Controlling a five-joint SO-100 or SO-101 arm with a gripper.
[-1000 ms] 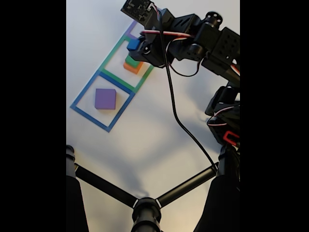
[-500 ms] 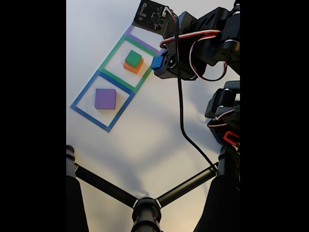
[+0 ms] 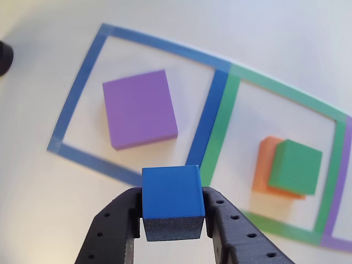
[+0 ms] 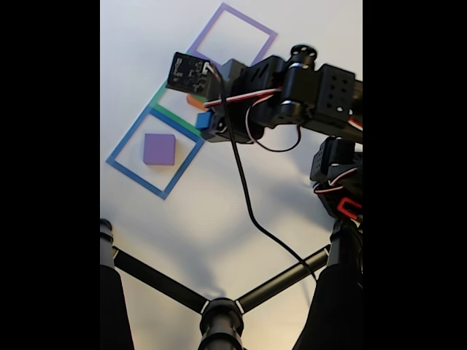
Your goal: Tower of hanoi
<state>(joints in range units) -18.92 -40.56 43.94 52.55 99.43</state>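
Now our tool (image 3: 172, 220) grips the blue cube (image 3: 172, 192); we should centre it over the purple block (image 3: 140, 108) (inside the blue square (image 3: 82, 71)) before lowering squarely.

Gripper (image 3: 172, 220) clamps blue cube (image 3: 172, 191) w/ purple block (image 3: 139, 108) inside blue square (image 3: 82, 71) beyond.

Fixed view overhead; other view rides gripper (image 3: 172, 223)
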